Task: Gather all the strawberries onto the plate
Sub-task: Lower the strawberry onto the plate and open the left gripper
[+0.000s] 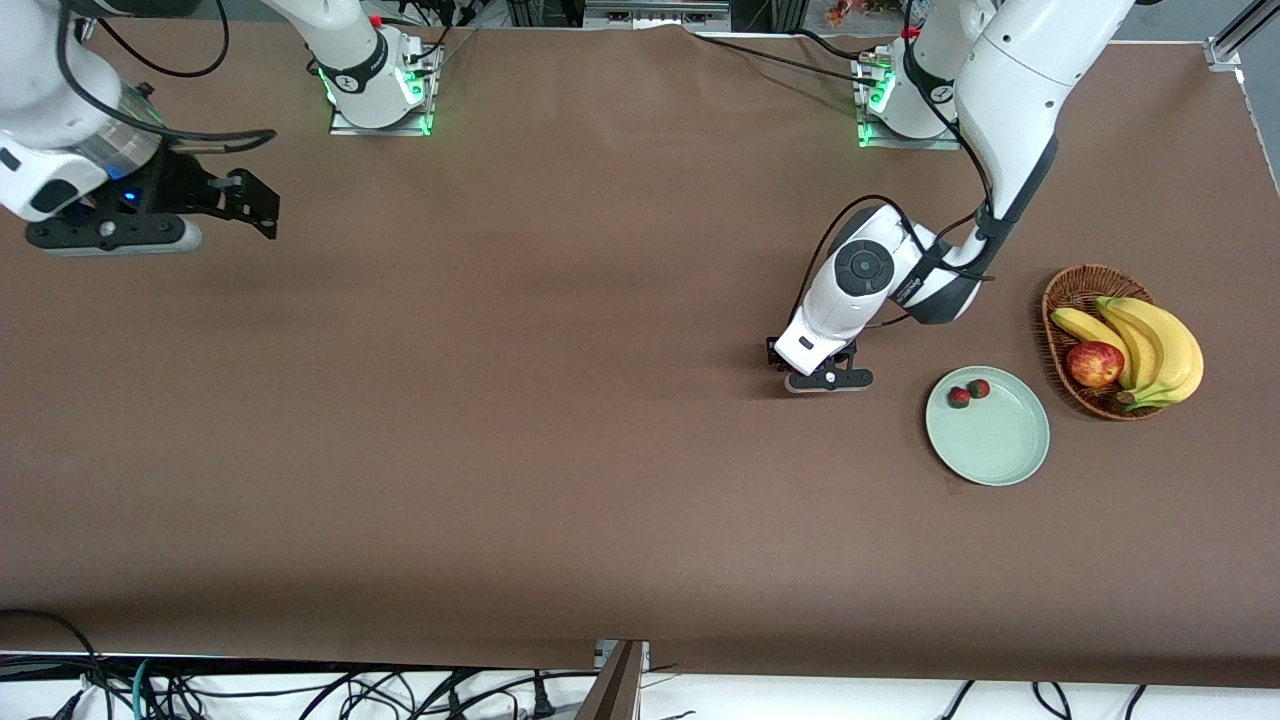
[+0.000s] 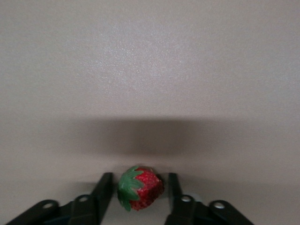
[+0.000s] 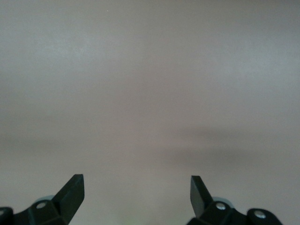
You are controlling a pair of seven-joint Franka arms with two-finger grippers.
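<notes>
A third strawberry [image 2: 140, 190] lies on the brown table between the fingers of my left gripper [image 2: 139, 175]. The fingers stand on either side of it with small gaps, so the gripper is open. In the front view that gripper [image 1: 828, 380] is down at the table beside the plate, toward the right arm's end, and hides this berry. The pale mint-green plate [image 1: 1000, 450] holds two strawberries [image 1: 959, 397] [image 1: 978, 388] near its rim. My right gripper [image 1: 115, 235] waits open and empty over bare table at the right arm's end; its wrist view [image 3: 137, 183] shows only tabletop.
A brown wicker basket [image 1: 1062, 290] stands next to the plate, at the left arm's end of the table. It holds bananas [image 1: 1160, 345] and a red-yellow apple [image 1: 1094, 364]. Cables hang below the table's front edge.
</notes>
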